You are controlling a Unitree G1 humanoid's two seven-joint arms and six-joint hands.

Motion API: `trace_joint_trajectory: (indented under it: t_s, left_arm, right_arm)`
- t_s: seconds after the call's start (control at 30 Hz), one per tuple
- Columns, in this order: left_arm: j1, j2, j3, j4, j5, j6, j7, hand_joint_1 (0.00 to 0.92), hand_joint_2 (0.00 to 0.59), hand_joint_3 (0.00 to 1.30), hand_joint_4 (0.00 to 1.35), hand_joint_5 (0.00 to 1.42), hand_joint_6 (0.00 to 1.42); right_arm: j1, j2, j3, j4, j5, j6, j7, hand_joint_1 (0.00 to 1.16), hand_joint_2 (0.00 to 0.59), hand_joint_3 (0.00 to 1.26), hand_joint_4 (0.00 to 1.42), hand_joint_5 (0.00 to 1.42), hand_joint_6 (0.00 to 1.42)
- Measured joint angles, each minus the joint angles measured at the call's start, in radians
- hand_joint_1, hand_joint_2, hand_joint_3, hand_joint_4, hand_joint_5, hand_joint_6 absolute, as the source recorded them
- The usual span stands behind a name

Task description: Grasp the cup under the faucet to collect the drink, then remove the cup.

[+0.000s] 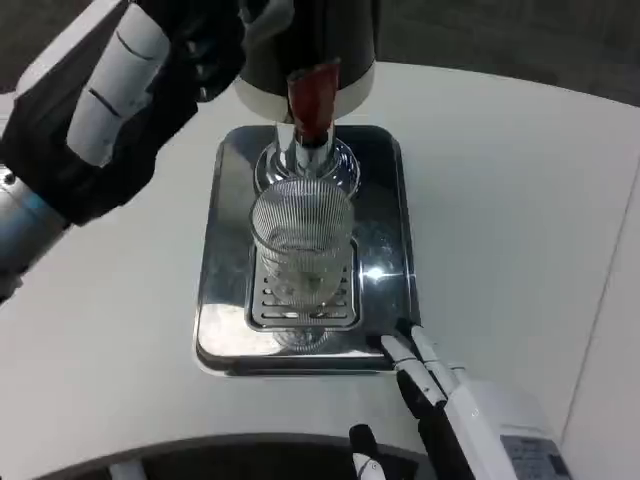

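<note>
1. Head view: a clear ribbed cup (302, 250) stands upright on the slotted drip grate (300, 300) of a shiny metal tray (225, 290), which lies on the white worktop (500, 200).
2. Head view: the cup is directly below the chrome faucet (300, 160). The faucet has a red lever (312, 95) and comes out of the drink dispenser (310, 45), a dark body with a white band at its foot. The dispenser stands at the far end of the tray.
3. Head view: the left hand (110, 100) is raised at the upper left, close to the camera and just beside the dispenser. Its white finger parts point up and right, and the dark fingertips reach toward the dispenser's left side. The view is blurred there, so I cannot tell if they touch it, but they hold nothing.
4. Head view: the right hand (440, 410) lies low at the bottom right, at the near right corner of the tray. Its fingers (415, 360) are stretched out and apart, pointing toward the tray, and they hold nothing. The fingertips seem to reach the tray's edge. The cup is apart from this hand.
5. Head view: there is perhaps a little clear liquid in the cup, but the ribbed glass makes this hard to judge.
</note>
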Motion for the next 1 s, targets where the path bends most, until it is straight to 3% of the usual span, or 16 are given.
trace_joint_trajectory:
  t_s: [0.43,1.0]
  left_arm:
    - [-0.073,-0.012,-0.071,0.142,0.164,-0.085,-0.071,0.000,0.186,0.01,0.00,0.05,0.01]
    - [-0.107,-0.043,-0.104,0.210,0.181,-0.161,-0.163,0.000,0.189,0.04,0.00,0.08,0.04]
  right_arm:
    - [0.007,0.004,-0.016,-0.004,0.008,0.000,0.000,0.36,0.486,0.13,0.03,0.10,0.32]
    - [0.010,0.013,-0.029,-0.006,0.018,0.000,0.000,0.36,0.486,0.13,0.02,0.10,0.33]
